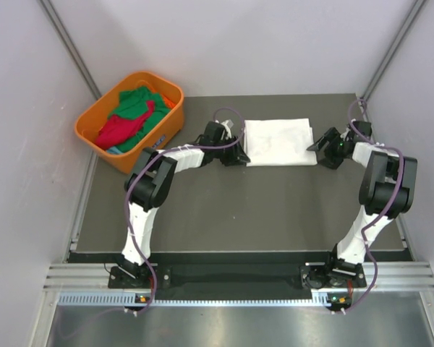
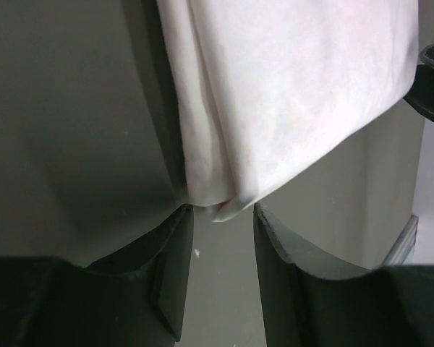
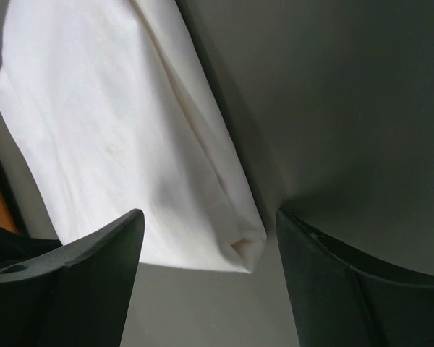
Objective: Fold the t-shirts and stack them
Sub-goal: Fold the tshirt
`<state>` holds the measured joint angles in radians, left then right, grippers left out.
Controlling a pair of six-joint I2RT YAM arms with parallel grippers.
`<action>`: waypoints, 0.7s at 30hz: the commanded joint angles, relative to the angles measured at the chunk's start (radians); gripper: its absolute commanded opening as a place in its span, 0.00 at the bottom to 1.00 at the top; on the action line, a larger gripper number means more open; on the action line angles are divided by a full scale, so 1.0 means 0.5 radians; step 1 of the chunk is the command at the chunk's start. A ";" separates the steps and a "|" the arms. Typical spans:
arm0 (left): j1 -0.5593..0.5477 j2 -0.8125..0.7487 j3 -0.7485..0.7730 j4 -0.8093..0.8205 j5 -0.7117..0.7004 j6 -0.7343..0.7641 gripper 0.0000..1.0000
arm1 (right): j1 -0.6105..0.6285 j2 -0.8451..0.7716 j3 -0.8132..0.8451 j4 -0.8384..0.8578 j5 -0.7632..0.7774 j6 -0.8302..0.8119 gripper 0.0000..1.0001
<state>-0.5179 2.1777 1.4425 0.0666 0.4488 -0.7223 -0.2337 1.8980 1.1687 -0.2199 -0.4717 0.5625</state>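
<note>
Both gape empty: left claw point(image 1: 240, 155) and right claw point(image 1: 320, 147) flank the folded white t-shirt point(image 1: 278, 142). Its long axis runs between them, one near corner at each open mouth.

We see the folded t-shirt point(image 1: 278, 142) lying flat on the bench point(image 1: 239, 210), in its far half and a little right of the middle. The left gripper point(image 1: 240, 155) is at the near left corner of this t-shirt and the right gripper point(image 1: 317, 148) at its near right corner, so the cloth lies between them. In the left wrist view, that corner reaches just between the fingertips. The basket point(image 1: 87, 134) is at the far left corner of the bench, well apart from the folded t-shirt; we cannot tell if it stands on the bench. In it lie other t-shirts point(image 1: 130, 119), one over another.
</note>
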 commanded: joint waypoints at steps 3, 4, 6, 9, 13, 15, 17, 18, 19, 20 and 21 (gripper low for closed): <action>0.020 0.004 0.032 0.091 -0.198 0.043 0.44 | 0.010 0.042 -0.064 0.219 0.094 0.050 0.72; 0.020 0.019 0.069 0.067 -0.216 0.052 0.44 | 0.007 0.039 -0.076 0.219 0.121 0.047 0.69; 0.020 0.038 0.106 -0.004 -0.256 0.067 0.44 | 0.001 0.030 -0.125 0.228 0.149 0.035 0.66; 0.020 0.063 0.152 -0.026 -0.253 0.079 0.44 | -0.014 0.008 -0.171 0.237 0.179 0.004 0.60; 0.020 0.096 0.177 0.032 -0.183 0.086 0.44 | -0.014 0.042 -0.193 0.283 0.109 -0.017 0.56; 0.020 0.115 0.198 0.036 -0.171 0.082 0.42 | -0.011 0.082 -0.190 0.314 0.017 -0.030 0.53; 0.020 0.127 0.217 0.017 -0.177 0.082 0.36 | -0.011 0.094 -0.190 0.320 -0.014 -0.048 0.50; 0.020 0.136 0.229 -0.004 -0.186 0.082 0.31 | -0.014 0.094 -0.196 0.323 -0.011 -0.066 0.49; 0.020 0.148 0.247 -0.029 -0.183 0.086 0.25 | -0.020 0.091 -0.199 0.320 0.001 -0.076 0.45; 0.020 0.155 0.250 -0.038 -0.183 0.089 0.19 | -0.027 0.088 -0.214 0.335 0.008 -0.088 0.42; 0.020 0.158 0.250 -0.035 -0.183 0.083 0.04 | -0.030 0.091 -0.214 0.342 0.017 -0.094 0.36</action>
<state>-0.5114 2.2448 1.5284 0.0448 0.3569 -0.7033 -0.2405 1.9141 1.0920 -0.0395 -0.4839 0.5613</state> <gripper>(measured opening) 0.128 0.402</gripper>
